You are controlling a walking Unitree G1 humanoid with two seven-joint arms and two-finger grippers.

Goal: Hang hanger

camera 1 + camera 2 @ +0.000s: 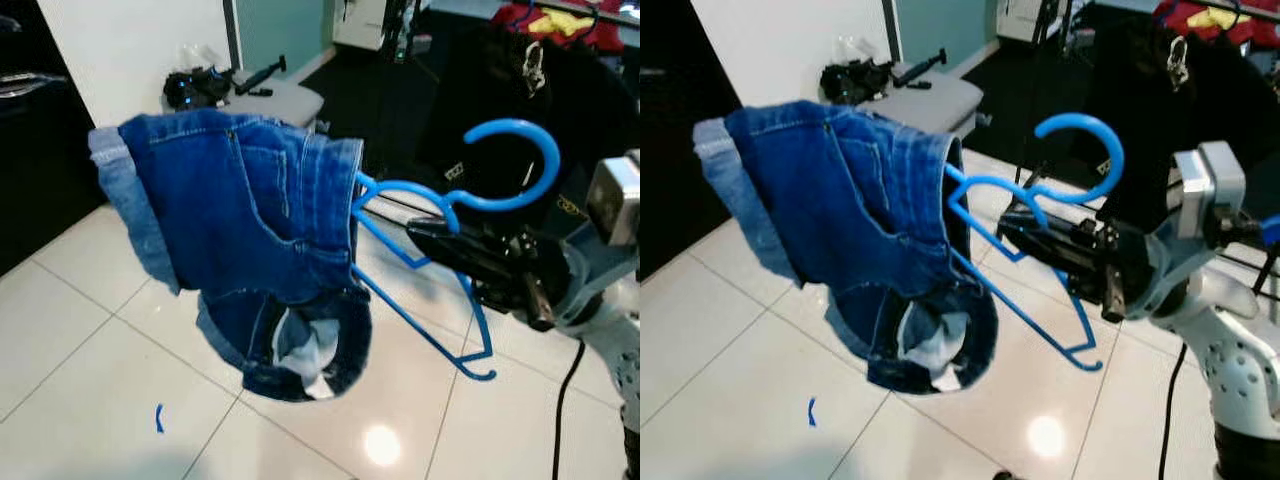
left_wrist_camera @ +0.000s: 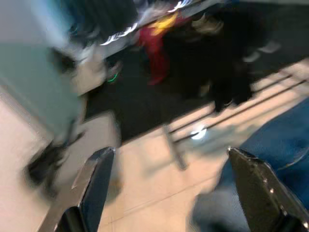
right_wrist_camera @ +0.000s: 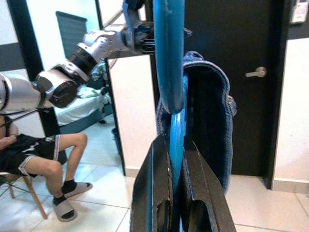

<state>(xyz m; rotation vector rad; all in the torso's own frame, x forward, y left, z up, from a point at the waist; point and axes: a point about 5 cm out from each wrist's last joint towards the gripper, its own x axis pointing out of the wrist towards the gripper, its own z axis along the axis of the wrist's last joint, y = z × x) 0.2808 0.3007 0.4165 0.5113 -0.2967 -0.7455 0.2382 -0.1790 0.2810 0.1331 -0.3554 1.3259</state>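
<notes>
Nearest, the right gripper reaches in from the robot's right with its jaws clenched on the blue hanger, just under the neck where the hook rises; the right wrist view shows the two black fingers pressed either side of the plastic. The hanger is held out in the air over the white tiled floor, tilted, hook uppermost. A pair of denim shorts hangs over its far arm and sags to the robot's left.

The left gripper has its jaws released, wide apart and empty, with blue denim beside one finger.

The hanger looks light and stiff, but the shorts are soft and load one side, so it will likely want to swing or twist. The grip near the neck seems the right place to steer the hook.

Farther off stands a clothes rack with dark and red garments, apparently where the hook should go. In the right wrist view a seated person's legs show beyond.
</notes>
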